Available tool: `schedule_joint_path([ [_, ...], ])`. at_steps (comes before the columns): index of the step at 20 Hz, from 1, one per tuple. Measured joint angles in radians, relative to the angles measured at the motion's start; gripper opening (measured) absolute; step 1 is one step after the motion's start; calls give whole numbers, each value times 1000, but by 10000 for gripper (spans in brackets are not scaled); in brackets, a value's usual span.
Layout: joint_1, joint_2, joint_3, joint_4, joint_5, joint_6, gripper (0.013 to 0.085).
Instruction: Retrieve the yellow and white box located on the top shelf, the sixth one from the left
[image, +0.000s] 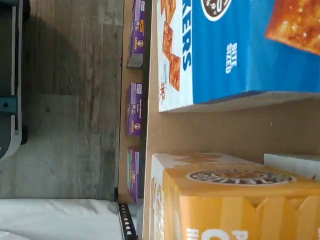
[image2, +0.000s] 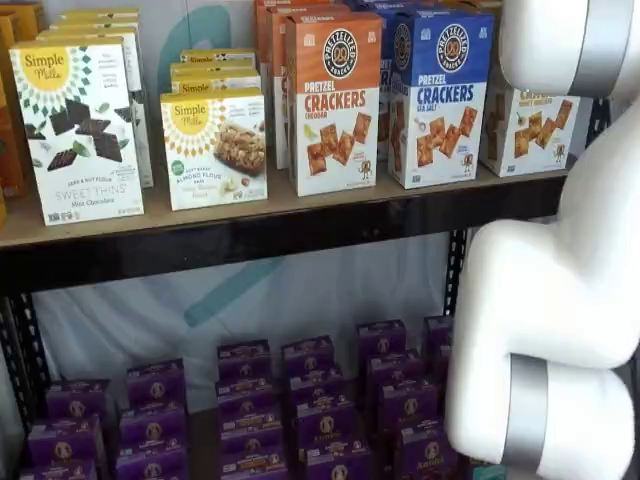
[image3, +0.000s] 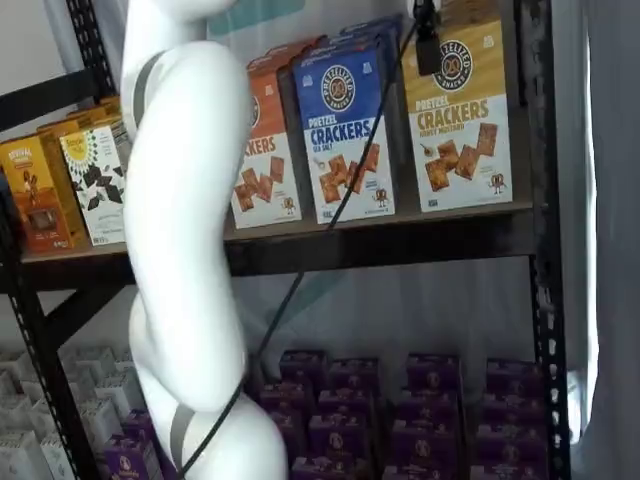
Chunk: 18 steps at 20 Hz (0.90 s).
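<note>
**Risk: clipping the neighbouring carton**

Tall yellow-and-white cracker carton (image3: 459, 120) stood upper right of frame on the tan wooden top shelf (image3: 400, 225), touching the blue cracker carton (image3: 345, 130). Gripper (image3: 428, 45): one black finger seen, opening unclear, apparently empty. Drifting sideways could snag blue.

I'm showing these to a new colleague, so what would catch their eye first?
The big white robot arm fills the foreground in both shelf views. Behind it, on the top shelf, stand bright cracker cartons: orange, blue, and the yellow and white box at the right end. Small purple boxes crowd the lower level.
</note>
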Motion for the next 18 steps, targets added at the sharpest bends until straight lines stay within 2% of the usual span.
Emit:
schedule_joint_path([
  [7,19,-24,48,-13,-23,13,850],
  [16,14,-35,66,-11,-36,7,850],
  [18,13,-37,68,-11,-39,6,770],
])
